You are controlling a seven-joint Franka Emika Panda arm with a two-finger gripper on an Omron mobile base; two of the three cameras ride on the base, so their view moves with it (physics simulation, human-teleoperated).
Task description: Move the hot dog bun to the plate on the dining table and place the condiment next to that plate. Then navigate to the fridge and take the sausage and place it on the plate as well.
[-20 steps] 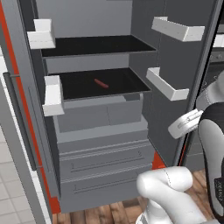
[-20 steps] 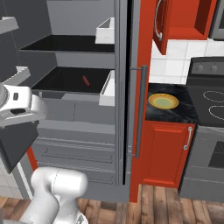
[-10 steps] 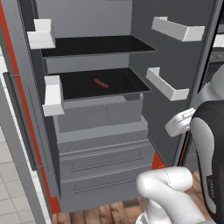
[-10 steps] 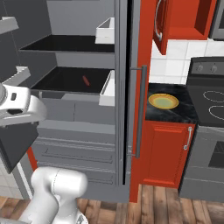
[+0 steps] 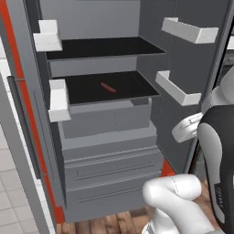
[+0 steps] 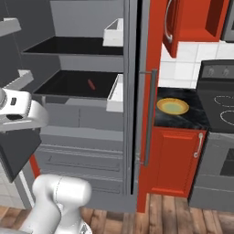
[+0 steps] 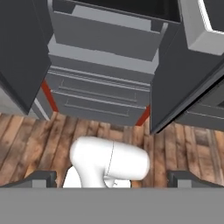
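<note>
sausage (image 5: pixel 108 87) lying diagonally, fridge (image 5: pixel 109 137) open

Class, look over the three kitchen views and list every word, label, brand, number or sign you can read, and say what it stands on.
None: no readable text anywhere.
The fridge, its door shelves, the sausage, the plate and the stove carry no lettering.
The stove's control panel shows faint marks, too small to read.
</note>
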